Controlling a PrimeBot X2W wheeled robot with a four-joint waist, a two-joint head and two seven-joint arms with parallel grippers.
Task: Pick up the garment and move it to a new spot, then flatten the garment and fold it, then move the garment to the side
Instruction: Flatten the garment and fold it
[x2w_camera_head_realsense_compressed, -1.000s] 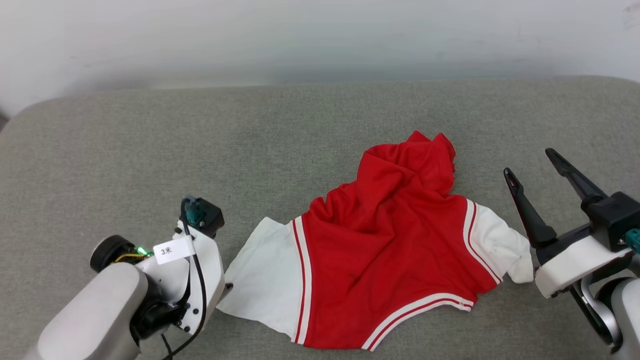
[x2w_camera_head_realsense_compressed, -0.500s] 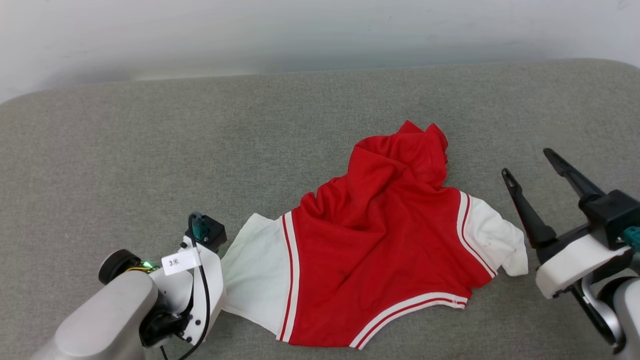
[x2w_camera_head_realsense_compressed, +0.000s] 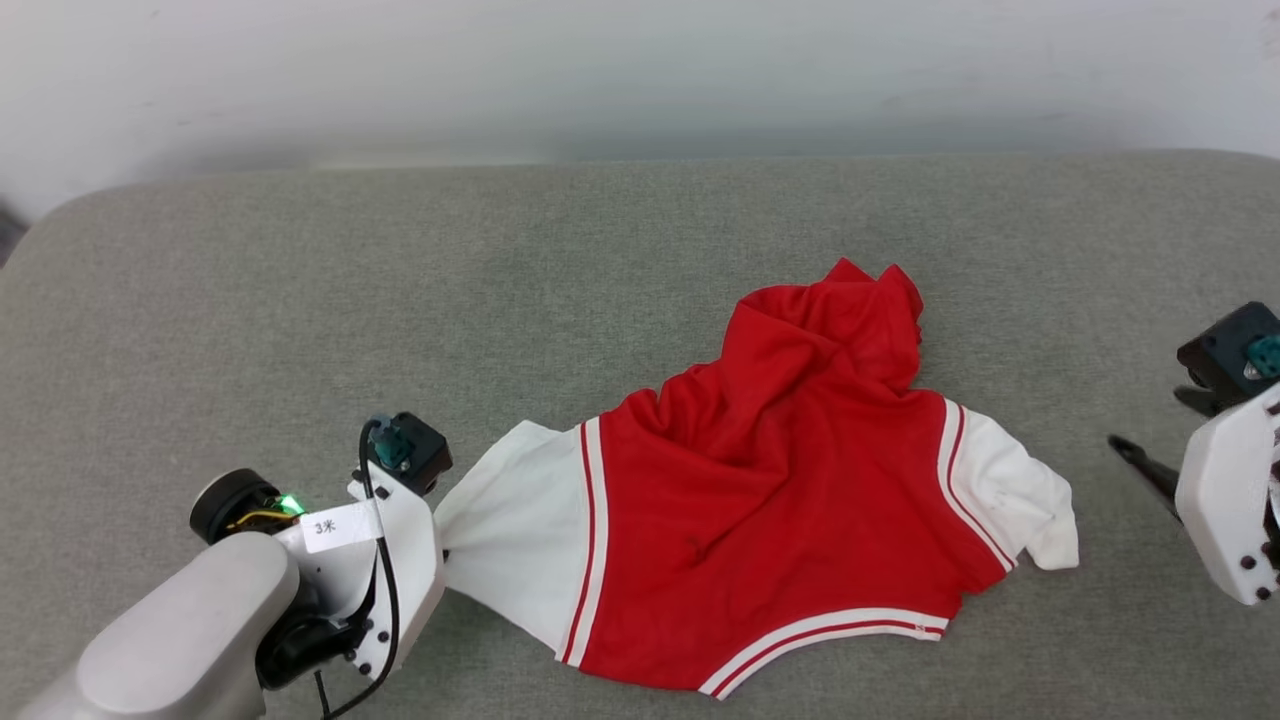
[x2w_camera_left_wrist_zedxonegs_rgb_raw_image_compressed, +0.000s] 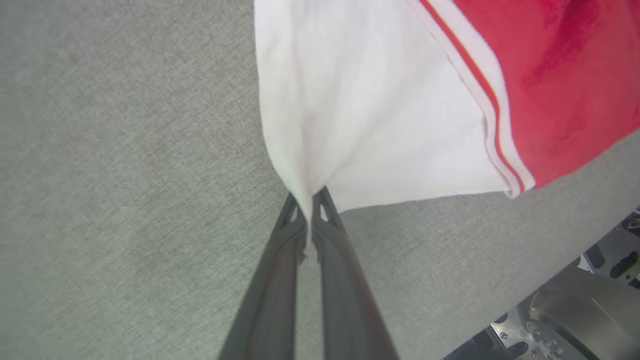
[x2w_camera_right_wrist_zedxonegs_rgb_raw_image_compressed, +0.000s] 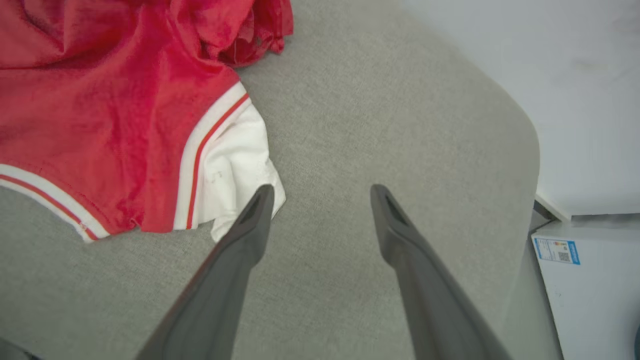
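The garment (x2w_camera_head_realsense_compressed: 780, 500) lies crumpled on the grey cushion: a red body, white sleeves out to either side and striped trim. In the left wrist view my left gripper (x2w_camera_left_wrist_zedxonegs_rgb_raw_image_compressed: 306, 197) is shut on the edge of the white sleeve (x2w_camera_left_wrist_zedxonegs_rgb_raw_image_compressed: 360, 115), and the cloth gathers into folds at its tips. My right gripper (x2w_camera_right_wrist_zedxonegs_rgb_raw_image_compressed: 322, 192) is open just off the other white sleeve (x2w_camera_right_wrist_zedxonegs_rgb_raw_image_compressed: 235, 165), its left fingertip beside that sleeve's corner with nothing between the fingers. In the head view one dark right finger (x2w_camera_head_realsense_compressed: 1145, 470) shows at the right edge.
The grey cushion (x2w_camera_head_realsense_compressed: 400, 300) runs wide to the left and behind the garment, with a white wall (x2w_camera_head_realsense_compressed: 640, 70) beyond it. Its rounded right corner drops off near a white box (x2w_camera_right_wrist_zedxonegs_rgb_raw_image_compressed: 585, 280). Part of the robot's base (x2w_camera_left_wrist_zedxonegs_rgb_raw_image_compressed: 575, 310) shows beneath the left arm.
My left gripper has closed on the white sleeve's edge. The right arm has turned and drawn toward the right edge of the head view. The head camera has shifted a little.
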